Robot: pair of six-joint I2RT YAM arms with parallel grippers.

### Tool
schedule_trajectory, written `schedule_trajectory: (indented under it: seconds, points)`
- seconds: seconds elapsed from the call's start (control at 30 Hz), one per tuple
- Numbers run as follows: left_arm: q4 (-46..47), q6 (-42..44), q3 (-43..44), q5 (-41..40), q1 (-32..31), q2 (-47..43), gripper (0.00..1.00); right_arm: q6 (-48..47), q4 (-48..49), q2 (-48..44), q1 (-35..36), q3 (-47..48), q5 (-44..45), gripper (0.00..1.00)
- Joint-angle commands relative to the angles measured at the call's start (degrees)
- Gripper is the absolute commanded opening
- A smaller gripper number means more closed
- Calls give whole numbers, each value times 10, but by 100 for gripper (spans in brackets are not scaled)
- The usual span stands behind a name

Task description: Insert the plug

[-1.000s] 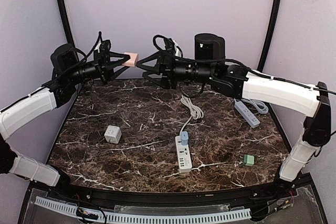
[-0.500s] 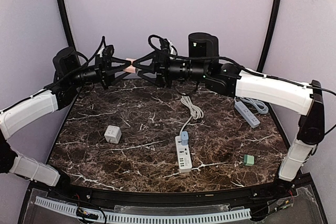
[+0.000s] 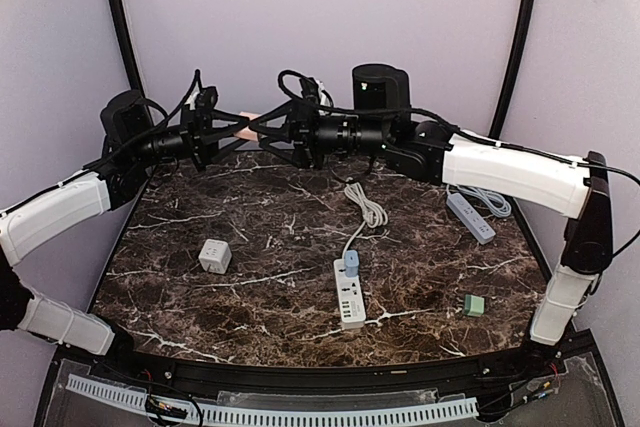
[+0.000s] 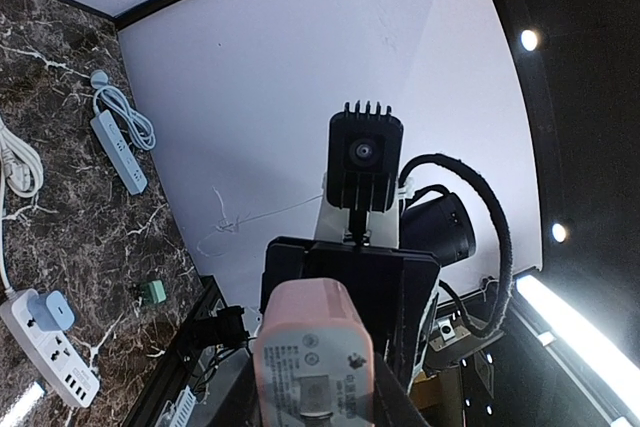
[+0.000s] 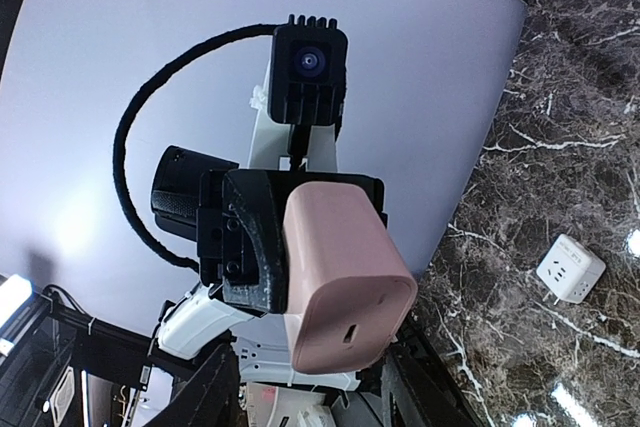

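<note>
A pink plug (image 3: 246,120) is held in the air above the table's far edge by my left gripper (image 3: 232,125), which is shut on it. In the left wrist view the plug (image 4: 314,345) fills the bottom, its label side facing the camera. My right gripper (image 3: 262,130) faces it from the right, open, with a finger on either side of the plug's free end. In the right wrist view the plug (image 5: 343,275) sits between my spread fingers (image 5: 212,390), apart from the left one. A white power strip (image 3: 349,293) lies on the table.
A blue plug (image 3: 351,265) sits in the white strip, whose cord (image 3: 368,205) runs back. A white cube adapter (image 3: 214,255) lies at the left, a grey power strip (image 3: 470,217) at the right, and a small green block (image 3: 474,304) at the front right.
My right arm has moved left towards my left gripper, and its open fingers now flank the pink plug. The left gripper dipped slightly, still holding the plug.
</note>
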Motion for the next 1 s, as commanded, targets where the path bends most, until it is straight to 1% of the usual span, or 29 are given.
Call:
schedule_trajectory:
  seconds: [0.0, 0.23, 0.5, 0.6, 0.77, 0.9, 0.97]
  points:
    - [14, 0, -3, 14, 0, -20, 1, 0, 2, -10, -5, -4, 1, 48]
    - [15, 0, 0, 19, -10, -16, 1, -4, -5, -6, -15, 11, -4, 45]
    - [20, -1, 5, 23, -18, -10, 1, -4, -5, 4, -15, 21, -8, 44]
    - [20, -1, 6, 23, -20, -7, 1, -4, -5, 7, -15, 27, -9, 41]
    - [23, -3, 6, 27, -25, -1, 1, -4, 0, 12, -15, 32, -15, 32]
    - [27, -6, 8, 30, -26, 2, 1, -4, 0, 13, -16, 33, -21, 29]
    - [28, -5, 8, 30, -27, 3, 1, -4, -1, 13, -15, 32, -23, 23]
